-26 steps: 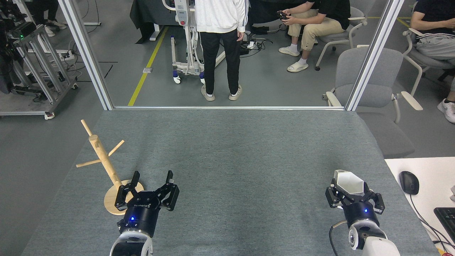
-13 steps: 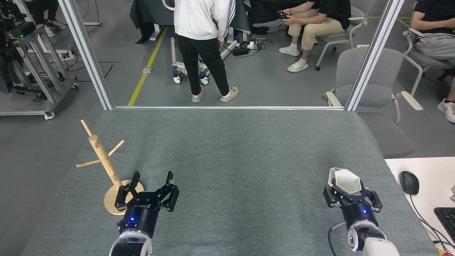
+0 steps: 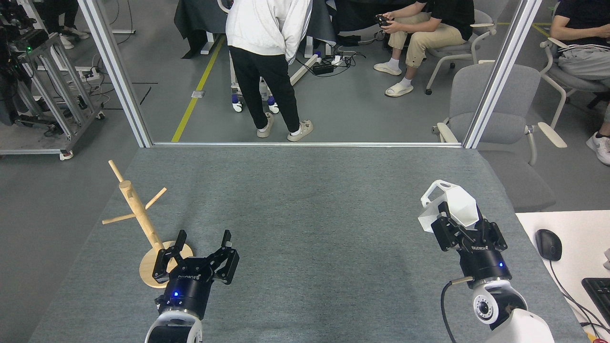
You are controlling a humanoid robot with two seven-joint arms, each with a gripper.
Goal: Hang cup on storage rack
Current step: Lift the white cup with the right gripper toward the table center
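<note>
While the storage rack [image 3: 143, 221] stands way over at the left edge of the grey worktop [image 3: 310, 205], nothing hangs on any of its pegs, and its round base sits flat on the felt with the post upright. Just to the right of that base is the left pincer [image 3: 200, 245], over the surface with its fingers spread wide and nothing between them, so it's released. One of its fingers overlaps the base disc in this view, though I can't tell if they actually touch.

Big bare stretch of worktop in the middle. Beyond the far edge a person in a white hoodie [image 3: 269, 28] stands on the floor, bent forward a bit.

Over on the right, the right pincer [image 3: 464, 228] is clenched on the cup [image 3: 450, 207], holding it up off the worktop. The cup is tilted, handle loop pointing up and away at the top, open rim facing left and down. It's well apart from the rack, basically the whole width of the worktop between them.

Further right, a black mouse [image 3: 548, 244] sits on a white desk [image 3: 572, 228].
</note>
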